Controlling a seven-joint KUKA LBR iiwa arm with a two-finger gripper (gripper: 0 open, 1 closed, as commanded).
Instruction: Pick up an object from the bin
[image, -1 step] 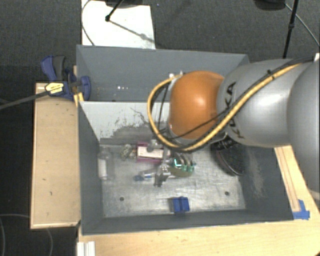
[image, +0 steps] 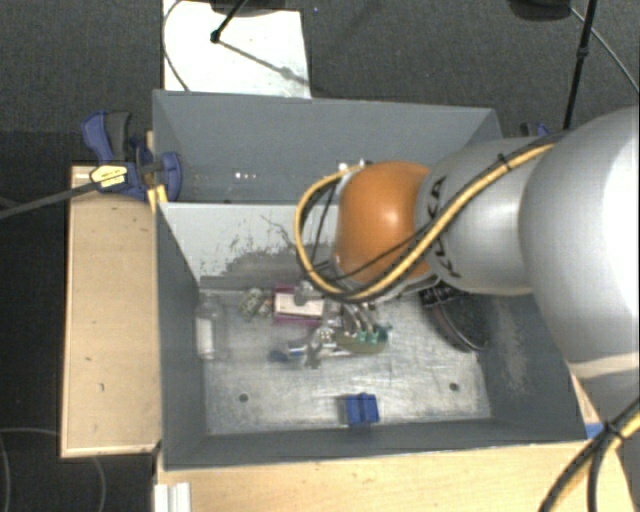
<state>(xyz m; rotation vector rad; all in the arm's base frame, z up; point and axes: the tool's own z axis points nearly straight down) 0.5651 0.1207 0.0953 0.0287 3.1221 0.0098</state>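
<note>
Hanging gripper (image: 343, 330), one blue block (image: 358, 408)

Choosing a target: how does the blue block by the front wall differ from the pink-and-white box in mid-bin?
The blue block is solid blue; the pink-and-white box is white with magenta edging. The blue block looks smaller than the box. The blue block lies alone on the bare bin floor; the box sits in a clutter of small things beside the arm's orange cover. Both are boxy and rest on that floor.

Grey bin (image: 430, 395) with blue block (image: 358, 408), perhaps clear jar (image: 208, 335), heap (image: 305, 312)
</note>
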